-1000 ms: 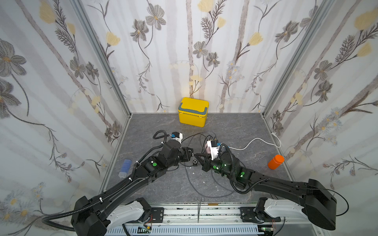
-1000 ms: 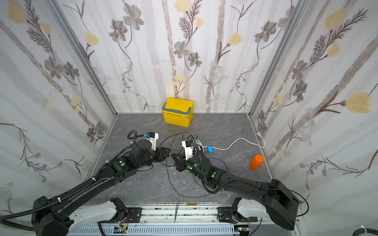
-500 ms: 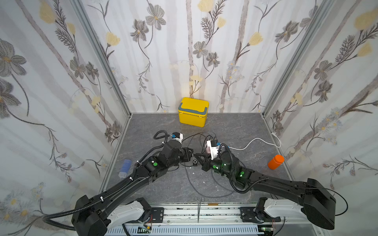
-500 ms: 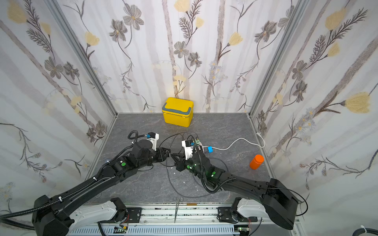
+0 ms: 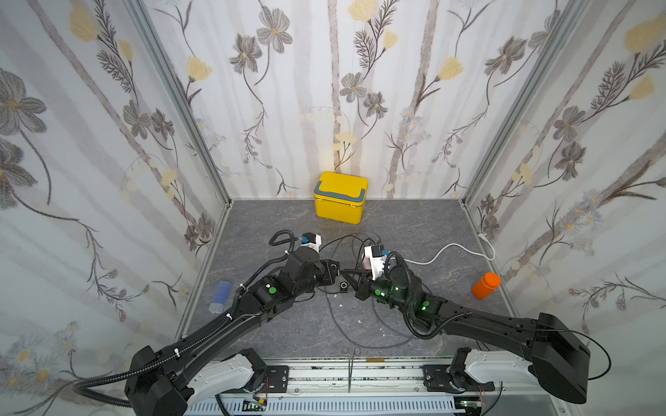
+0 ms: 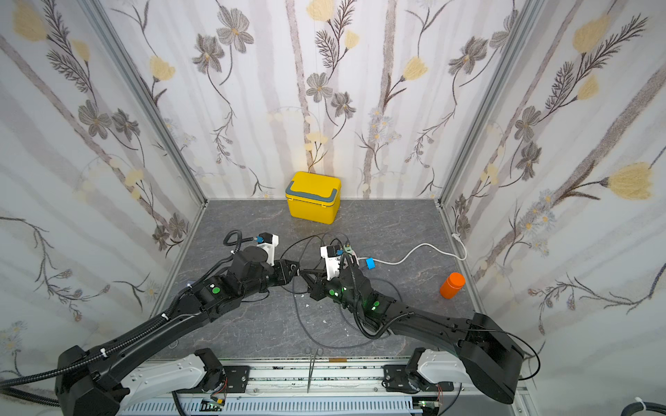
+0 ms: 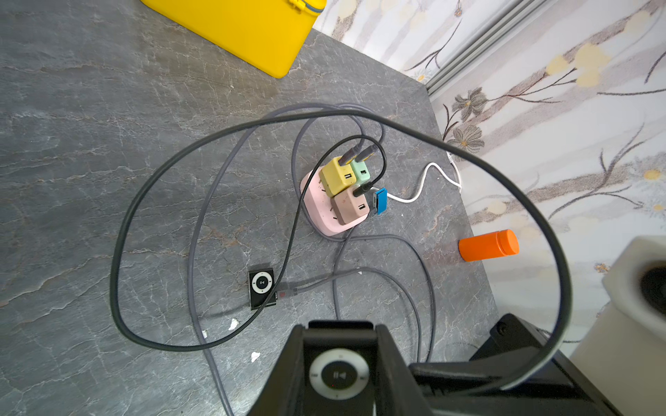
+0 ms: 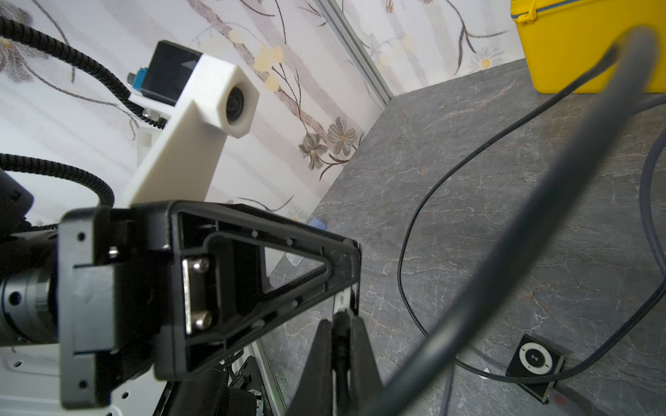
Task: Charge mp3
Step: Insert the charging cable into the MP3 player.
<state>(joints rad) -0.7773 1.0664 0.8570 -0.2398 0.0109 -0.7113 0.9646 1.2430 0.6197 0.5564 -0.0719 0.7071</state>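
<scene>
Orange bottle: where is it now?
In a top view the orange bottle is at the right edge of the table, by the wall, near the white cable.

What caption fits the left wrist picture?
Left claw grips a music player; a second player lies plugged in on the table by a pink power strip.

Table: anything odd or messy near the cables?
Yes: small white scraps litter the table beside the grey cable, near the mp3 player lying there. They look like stray debris; what they are is unclear.
</scene>
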